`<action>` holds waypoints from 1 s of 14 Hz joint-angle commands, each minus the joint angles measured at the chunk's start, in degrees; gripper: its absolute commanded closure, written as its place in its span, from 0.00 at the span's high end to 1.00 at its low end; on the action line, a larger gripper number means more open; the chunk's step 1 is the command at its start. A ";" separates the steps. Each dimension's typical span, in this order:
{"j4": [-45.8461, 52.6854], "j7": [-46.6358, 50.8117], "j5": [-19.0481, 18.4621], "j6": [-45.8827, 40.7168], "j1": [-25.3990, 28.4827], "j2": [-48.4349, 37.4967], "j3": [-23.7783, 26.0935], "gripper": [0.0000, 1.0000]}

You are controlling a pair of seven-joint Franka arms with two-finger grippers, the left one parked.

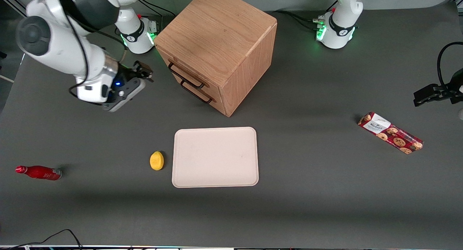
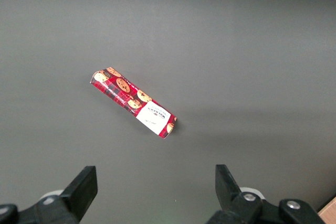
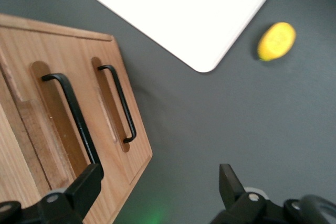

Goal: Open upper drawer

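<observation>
The oak cabinet (image 1: 217, 29) stands at the back middle of the table, both drawers shut. The upper drawer (image 1: 173, 63) has a thin black bar handle (image 1: 186, 77); the lower twin's handle (image 1: 197, 94) sits just below it. In the right wrist view the upper handle (image 3: 71, 116) and the lower handle (image 3: 118, 103) both show on the drawer fronts. My right gripper (image 1: 146, 73) hangs in front of the drawers well above their height, apart from them, toward the working arm's end. Its fingers are open and empty (image 3: 160, 177).
A beige tray (image 1: 215, 157) lies nearer the front camera than the cabinet, with a lemon (image 1: 156, 160) beside it; both show in the right wrist view (image 3: 184, 9) (image 3: 276, 40). A red bottle (image 1: 39, 172) lies toward the working arm's end. A cookie box (image 1: 390, 133) (image 2: 134, 102) lies toward the parked arm's end.
</observation>
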 commanded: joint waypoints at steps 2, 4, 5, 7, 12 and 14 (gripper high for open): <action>-7.10 -2.87 3.26 4.68 -0.06 -2.91 2.05 1.00; -9.03 -2.96 4.31 5.30 0.73 -3.00 2.40 1.00; -9.91 -2.96 4.93 6.43 0.73 -3.00 3.36 1.00; -12.01 -2.87 6.42 8.81 0.99 -3.26 4.16 1.00; -14.66 -2.78 6.95 12.33 0.99 -3.00 6.18 1.00; -16.06 -2.69 6.95 14.17 0.99 -2.91 6.71 1.00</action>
